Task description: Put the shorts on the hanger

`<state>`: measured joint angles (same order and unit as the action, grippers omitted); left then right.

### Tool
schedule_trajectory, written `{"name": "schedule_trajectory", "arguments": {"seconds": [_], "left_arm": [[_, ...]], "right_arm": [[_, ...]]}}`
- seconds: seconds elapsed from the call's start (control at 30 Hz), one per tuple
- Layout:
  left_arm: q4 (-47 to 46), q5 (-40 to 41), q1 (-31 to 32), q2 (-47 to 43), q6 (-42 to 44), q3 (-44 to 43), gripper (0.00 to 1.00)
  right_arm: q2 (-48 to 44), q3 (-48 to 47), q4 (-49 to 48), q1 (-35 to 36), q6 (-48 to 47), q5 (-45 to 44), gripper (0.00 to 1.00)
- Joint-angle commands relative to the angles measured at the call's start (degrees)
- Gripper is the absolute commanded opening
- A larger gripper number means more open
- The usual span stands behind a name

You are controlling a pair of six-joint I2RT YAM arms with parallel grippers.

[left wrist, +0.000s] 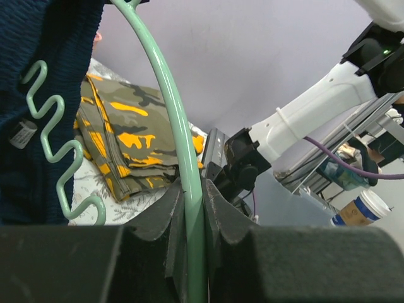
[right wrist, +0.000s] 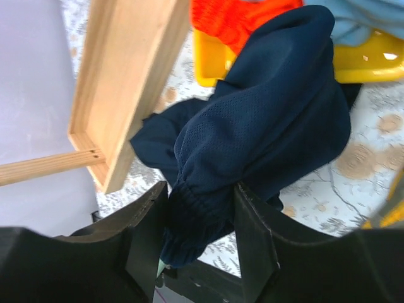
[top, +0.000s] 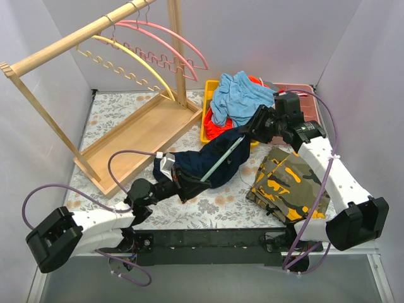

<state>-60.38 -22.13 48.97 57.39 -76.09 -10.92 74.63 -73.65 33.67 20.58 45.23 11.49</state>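
The navy shorts are draped over the mint-green hanger, which lies slanted above the table's middle. My left gripper is shut on the hanger's arched bar. In the left wrist view the gripper pinches the bar, with the wavy lower bar and the shorts to its left. My right gripper is closing on the shorts' bunched elastic waist. In the right wrist view its jaws are around the fabric, and a hanger tip pokes out below.
A wooden rack stands at back left, carrying a yellow hanger and pink hangers. A yellow bin holds light blue shorts and an orange garment. A camouflage garment lies at right.
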Motion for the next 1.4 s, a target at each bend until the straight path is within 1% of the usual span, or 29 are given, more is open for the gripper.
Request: {"name": "schedule_trajectory", "arguments": {"seconds": [0.0,0.17,0.3,0.37,0.4,0.43,0.47,0.5,0.53,0.57,0.6,0.63,0.7,0.73,0.77,0.8,0.87,0.9,0.93,0.97,1.03,1.17,1.23,1.37], "left_arm": [[-9.14,-0.64,2.79,3.16,2.27,-3.93,0.0],[-11.86,1.55,8.05,9.05,3.41,-5.08,0.0],[-10.72,3.14,10.53,13.88,5.25,-6.66,0.0],[-11.25,3.67,10.79,15.12,5.34,-7.1,0.0],[-10.9,3.93,10.8,16.26,5.43,-7.36,0.0],[-10.38,4.02,10.8,16.7,5.26,-7.71,0.0],[-8.46,3.85,10.8,17.23,4.91,-8.32,0.0],[-6.61,4.37,10.8,17.32,4.73,-9.64,0.07],[-3.63,5.07,10.8,16.71,4.55,-10.0,0.15],[-2.56,5.69,10.8,15.92,4.12,-9.91,0.34],[-0.81,8.57,10.8,14.78,3.59,-9.56,0.44],[4.34,10.07,10.8,11.81,3.32,-9.65,0.48],[10.51,13.32,10.8,8.03,2.8,-9.56,0.51],[13.85,18.47,10.8,6.09,2.01,-9.74,0.52],[21.72,20.79,10.8,2.07,0.96,-10.0,0.53],[24.67,23.25,10.8,0.38,0.6,-9.91,0.54],[34.32,28.88,10.71,-2.26,-1.5,-10.87,0.55],[37.93,31.59,10.71,-2.19,-2.56,-11.66,0.53],[43.88,33.62,10.53,-1.49,-4.48,-13.32,0.49],[45.77,35.21,10.44,-0.62,-4.76,-14.12,0.45],[49.11,35.05,10.44,3.42,-4.85,-15.97,0.43],[53.95,35.66,10.44,10.8,-5.12,-21.32,0.42],[56.06,37.24,10.44,14.31,-5.12,-22.83,0.41],[58.01,38.74,10.36,19.6,-4.94,-25.9,0.41]], "right_arm": [[-3.61,4.29,2.45,-0.28,-1.28,-1.73,0.5],[-6.16,7.46,5.17,-0.54,-4.35,-3.22,0.5],[-6.95,9.48,6.49,-0.72,-6.47,-0.94,0.5],[-7.48,11.06,6.5,-0.8,-6.82,-0.68,0.44],[-7.66,11.42,6.5,-0.89,-7.26,-0.59,0.38],[-7.92,11.68,6.5,-1.06,-7.53,-0.59,0.25],[-8.36,11.95,6.67,-1.24,-7.79,-0.76,0.2],[-8.53,12.12,6.93,-1.33,-8.23,-1.11,0.13],[-8.88,12.3,7.2,-1.5,-8.4,-1.11,0.02],[-9.06,12.65,7.29,-1.68,-8.67,-1.2,0.01],[-9.33,13.17,7.37,-1.77,-8.76,-1.46,0.01],[-9.85,13.53,7.29,-1.86,-8.93,-1.73,0.01],[-10.64,14.4,7.03,-1.95,-8.93,-2.43,0.01],[-11.34,14.58,6.76,-1.95,-8.85,-2.61,0.01],[-11.7,14.76,6.76,-2.03,-8.93,-2.87,0.01],[-12.05,14.76,6.67,-2.03,-8.93,-3.13,0.01],[-12.67,14.5,5.97,-2.03,-9.2,-2.79,0.01],[-12.84,14.24,6.06,-2.03,-9.28,-2.44,0.01],[-12.84,13.36,6.23,-2.03,-9.46,-2.52,0.01],[-12.84,12.74,6.58,-1.95,-9.72,-2.69,0.01],[-13.02,11.86,7.55,-1.95,-9.81,-4.19,0.01],[-13.37,11.33,7.46,-1.95,-9.9,-4.63,0.01],[-13.37,10.9,8.16,-1.95,-9.81,-5.77,0.01],[-13.9,10.28,7.9,-1.95,-9.99,-5.69,0.01]]}}
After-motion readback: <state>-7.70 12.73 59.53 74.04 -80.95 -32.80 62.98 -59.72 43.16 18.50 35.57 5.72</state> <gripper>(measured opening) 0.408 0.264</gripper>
